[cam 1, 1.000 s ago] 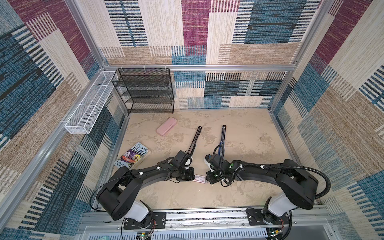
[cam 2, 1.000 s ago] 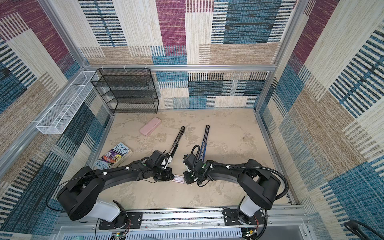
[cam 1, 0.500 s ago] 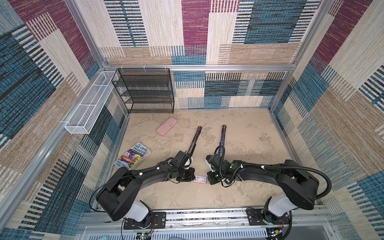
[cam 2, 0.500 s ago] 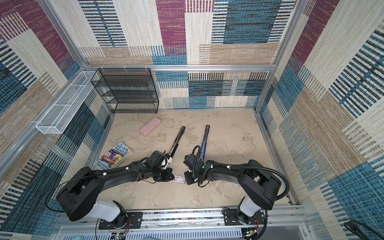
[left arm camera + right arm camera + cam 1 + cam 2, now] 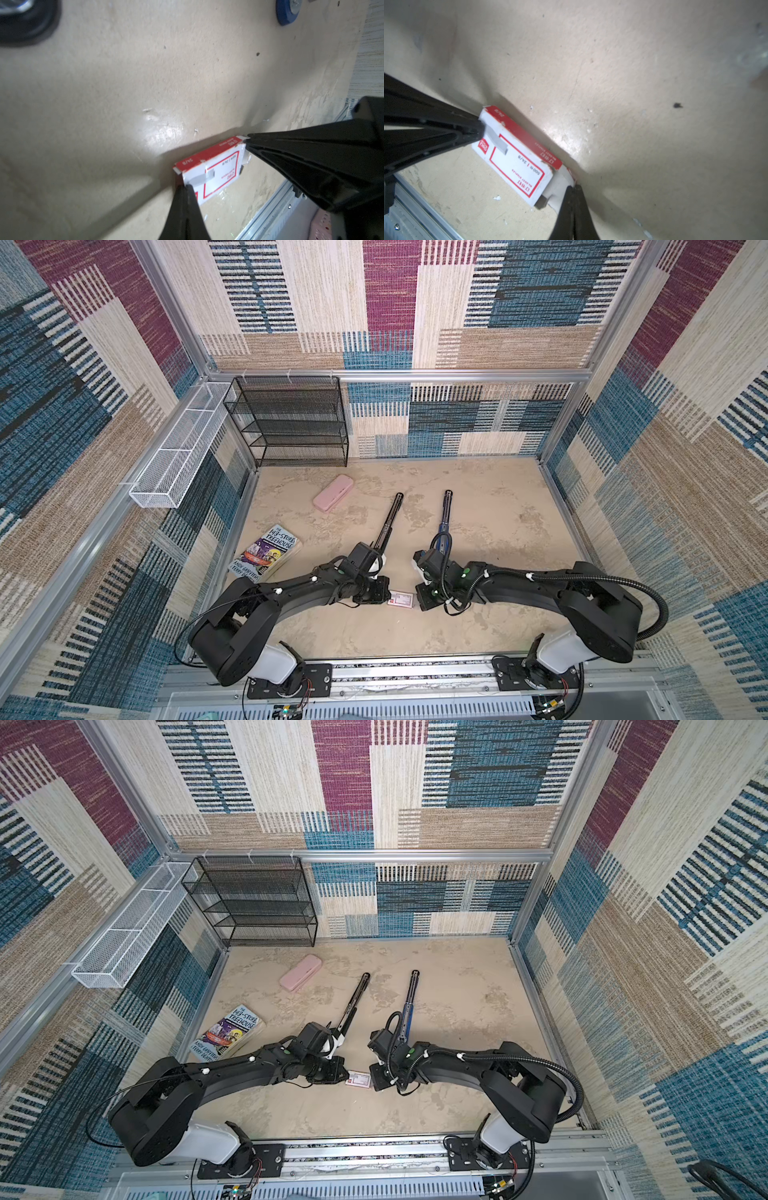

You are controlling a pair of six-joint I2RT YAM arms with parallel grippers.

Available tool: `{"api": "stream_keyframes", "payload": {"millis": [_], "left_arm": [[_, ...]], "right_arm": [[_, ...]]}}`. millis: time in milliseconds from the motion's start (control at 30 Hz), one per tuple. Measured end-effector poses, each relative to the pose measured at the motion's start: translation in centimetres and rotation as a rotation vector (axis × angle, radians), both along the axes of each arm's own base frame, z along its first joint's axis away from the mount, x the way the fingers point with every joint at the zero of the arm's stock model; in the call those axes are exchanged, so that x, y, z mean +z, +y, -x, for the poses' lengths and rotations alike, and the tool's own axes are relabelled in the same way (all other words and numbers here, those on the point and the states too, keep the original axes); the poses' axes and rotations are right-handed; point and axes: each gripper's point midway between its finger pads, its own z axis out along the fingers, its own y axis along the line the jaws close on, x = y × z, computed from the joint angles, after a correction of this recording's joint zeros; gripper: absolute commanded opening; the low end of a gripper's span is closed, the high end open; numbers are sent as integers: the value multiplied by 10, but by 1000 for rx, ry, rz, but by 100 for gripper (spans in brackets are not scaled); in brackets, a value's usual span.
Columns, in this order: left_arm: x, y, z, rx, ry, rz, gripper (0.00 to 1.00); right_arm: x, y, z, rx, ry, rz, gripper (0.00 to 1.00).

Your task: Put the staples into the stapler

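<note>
The task is judged barely begun: the staple box (image 5: pixel 401 600) is kept at the near middle of the tabletop (image 5: pixel 498 531), its taped end met by the pressed-together left hand (image 5: pixel 186 186), its flap pinched by the right hand (image 5: pixel 574 187), nothing drawn out yet.

- Left arm (image 5: pixel 291 593) reaches low toward the middle; left tool (image 5: pixel 185 187) has its jaws pressed together.
- Right arm (image 5: pixel 519 587) mirrors it; right tool (image 5: pixel 574 188) likewise closed.
</note>
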Motion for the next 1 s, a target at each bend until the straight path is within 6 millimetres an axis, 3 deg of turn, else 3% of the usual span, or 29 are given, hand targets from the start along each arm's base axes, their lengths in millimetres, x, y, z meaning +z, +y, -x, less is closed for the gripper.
{"api": "stream_keyframes", "payload": {"millis": [267,400,633,733,867,1000], "left_arm": [[-1,0,0,1,1,-2,0],[-1,-1,-1,-1,6,-2,18],[-1,-8,3,-25,36,29,25],[-2,-12,4,-40,54,41,21],[-5,-18,2,-52,72,51,1],[-6,-21,0,-57,75,58,0]], "right_arm": [[-2,-6,-2,-16,-8,18,2],[-2,-8,-4,-21,-10,18,2],[-2,-7,-5,-22,-10,20,2],[-2,-5,-6,-22,-10,19,2],[-2,-4,-7,-22,-11,19,2],[-2,-6,-7,-24,-10,26,2]]}}
